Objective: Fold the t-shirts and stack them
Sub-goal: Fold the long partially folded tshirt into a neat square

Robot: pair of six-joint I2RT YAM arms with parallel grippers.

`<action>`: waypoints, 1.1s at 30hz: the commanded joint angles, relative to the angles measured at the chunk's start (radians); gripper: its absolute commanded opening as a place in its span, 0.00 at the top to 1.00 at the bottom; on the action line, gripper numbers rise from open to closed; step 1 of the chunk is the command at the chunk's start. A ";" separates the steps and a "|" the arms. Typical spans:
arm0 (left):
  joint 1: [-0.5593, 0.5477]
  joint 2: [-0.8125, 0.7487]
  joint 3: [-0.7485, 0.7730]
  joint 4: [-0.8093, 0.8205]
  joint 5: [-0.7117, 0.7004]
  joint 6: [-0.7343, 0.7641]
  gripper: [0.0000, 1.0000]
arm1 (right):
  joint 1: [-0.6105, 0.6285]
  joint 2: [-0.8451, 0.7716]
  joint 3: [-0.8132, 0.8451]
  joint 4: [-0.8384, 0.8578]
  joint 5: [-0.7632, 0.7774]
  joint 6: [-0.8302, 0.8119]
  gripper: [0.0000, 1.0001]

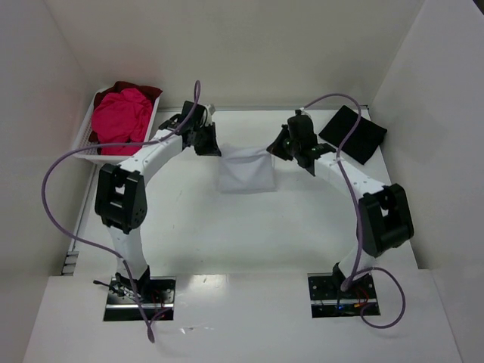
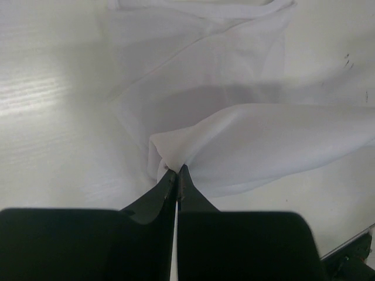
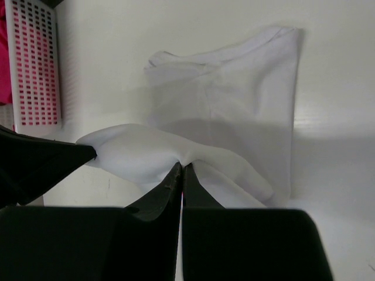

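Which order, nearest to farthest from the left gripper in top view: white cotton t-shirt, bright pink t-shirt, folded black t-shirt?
1. White cotton t-shirt: in left gripper.
2. Bright pink t-shirt: far left.
3. Folded black t-shirt: far right.

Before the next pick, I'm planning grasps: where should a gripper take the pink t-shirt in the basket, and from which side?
Probably a raised fold near the top of the pink t-shirt, from straight above: it lies bunched in a heap, and the walls of the basket close off its sides.
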 commanded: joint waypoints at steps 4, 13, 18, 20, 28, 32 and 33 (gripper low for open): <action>0.039 0.140 0.201 -0.017 0.040 0.045 1.00 | -0.066 0.150 0.159 0.085 -0.029 -0.024 1.00; 0.077 0.341 0.516 -0.051 0.083 0.054 1.00 | -0.136 0.267 0.292 0.085 -0.029 -0.042 1.00; 0.077 0.305 0.527 -0.051 0.074 0.083 1.00 | -0.136 0.239 0.292 0.085 -0.029 -0.079 1.00; 0.077 0.274 0.475 -0.051 0.074 0.083 1.00 | -0.136 0.204 0.292 0.076 -0.063 -0.079 1.00; 0.039 0.027 0.145 -0.004 0.083 0.103 1.00 | -0.136 -0.009 0.078 0.148 -0.178 -0.036 1.00; 0.010 -0.103 -0.043 0.041 0.082 0.077 1.00 | -0.078 -0.129 -0.100 0.148 -0.151 -0.026 1.00; 0.001 -0.155 -0.077 0.053 0.081 0.077 1.00 | -0.063 -0.181 -0.131 0.148 -0.140 -0.015 1.00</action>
